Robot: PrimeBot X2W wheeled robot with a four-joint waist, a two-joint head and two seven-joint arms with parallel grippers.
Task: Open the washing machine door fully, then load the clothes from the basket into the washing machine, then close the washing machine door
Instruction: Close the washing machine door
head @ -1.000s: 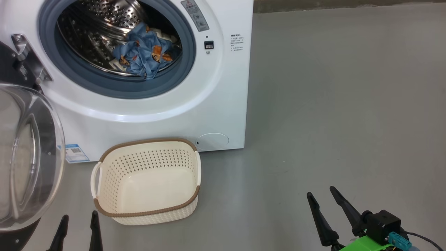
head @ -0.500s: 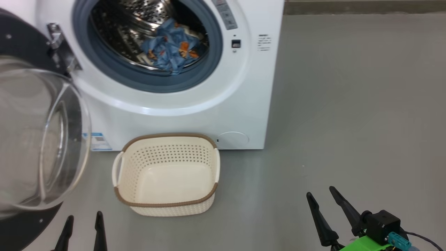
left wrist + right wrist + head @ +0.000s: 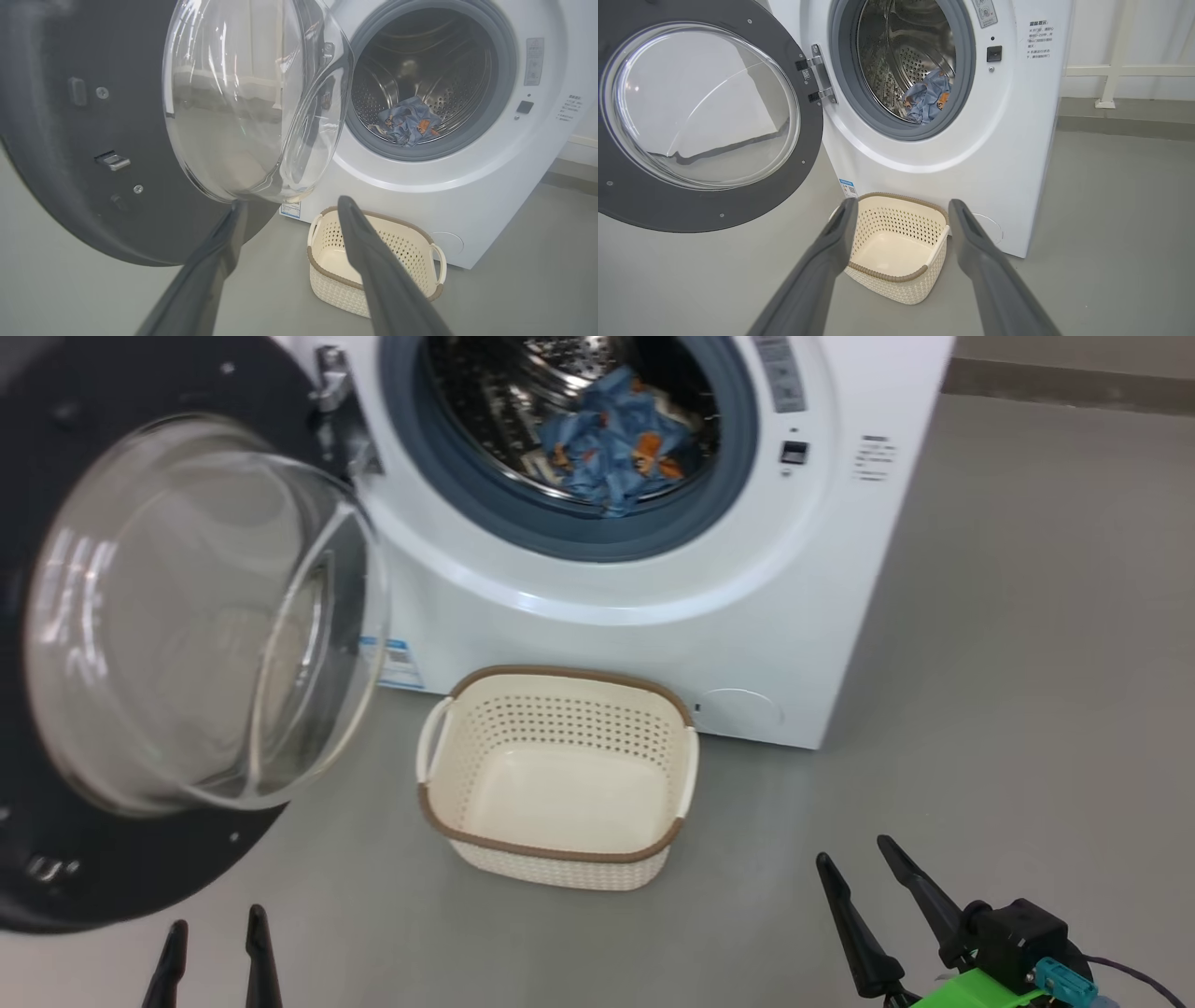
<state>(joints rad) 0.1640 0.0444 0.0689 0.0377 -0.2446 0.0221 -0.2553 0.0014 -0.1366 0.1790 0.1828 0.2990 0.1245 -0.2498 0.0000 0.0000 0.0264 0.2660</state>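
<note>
Big white front-loading washing machine (image 3: 822,644) ahead. Its round door (image 3: 140,868), glossy black rim around a clear glass dome, hangs swung wide at left; the right wrist view catches its metal hinge (image 3: 817,77), the left wrist view a latch (image 3: 112,161) on the rim. Cream perforated plastic basket (image 3: 560,873), brown woven rim, sits empty on the grey floor (image 3: 1027,709) before the machine. Light blue orange-printed clothes (image 3: 611,453) lie in the steel drum (image 3: 495,401). Gaping wide, nothing held: left pincer (image 3: 216,919) and right pincer (image 3: 851,849).

We see the washing machine door (image 3: 168,616) swung wide open on its left hinge, blue orange-printed clothes (image 3: 611,448) heaped inside the white washing machine (image 3: 607,644), and the cream basket (image 3: 560,674) upright and empty just before it.
</note>
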